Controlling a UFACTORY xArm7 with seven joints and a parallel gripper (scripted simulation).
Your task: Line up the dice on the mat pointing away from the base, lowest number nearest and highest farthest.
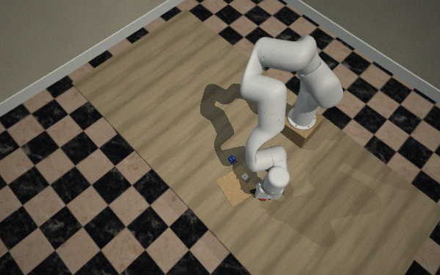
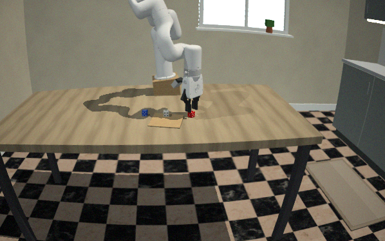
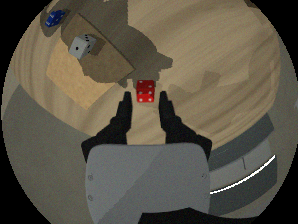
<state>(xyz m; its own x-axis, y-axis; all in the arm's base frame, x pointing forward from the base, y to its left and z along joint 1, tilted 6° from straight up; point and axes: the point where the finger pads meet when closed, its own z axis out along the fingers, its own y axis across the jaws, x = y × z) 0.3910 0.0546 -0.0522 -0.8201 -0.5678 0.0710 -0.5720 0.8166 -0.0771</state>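
A red die (image 2: 191, 114) lies on the table just off the right edge of the tan mat (image 2: 166, 121). My gripper (image 2: 191, 108) hangs straight above it, fingers partly open, tips a little above the die and apart from it. In the wrist view the red die (image 3: 145, 91) shows just past my fingertips, in line with the gap between them. A grey die (image 2: 165, 113) sits on the mat's far edge. A blue die (image 2: 145, 112) lies on the bare table left of the mat. In the overhead view my wrist hides most of the red die (image 1: 263, 199).
The robot's base stands on a wooden block (image 2: 166, 87) at the back of the table. The arm's shadow falls across the table behind the dice. A counter (image 2: 375, 113) stands to the right, away from the table.
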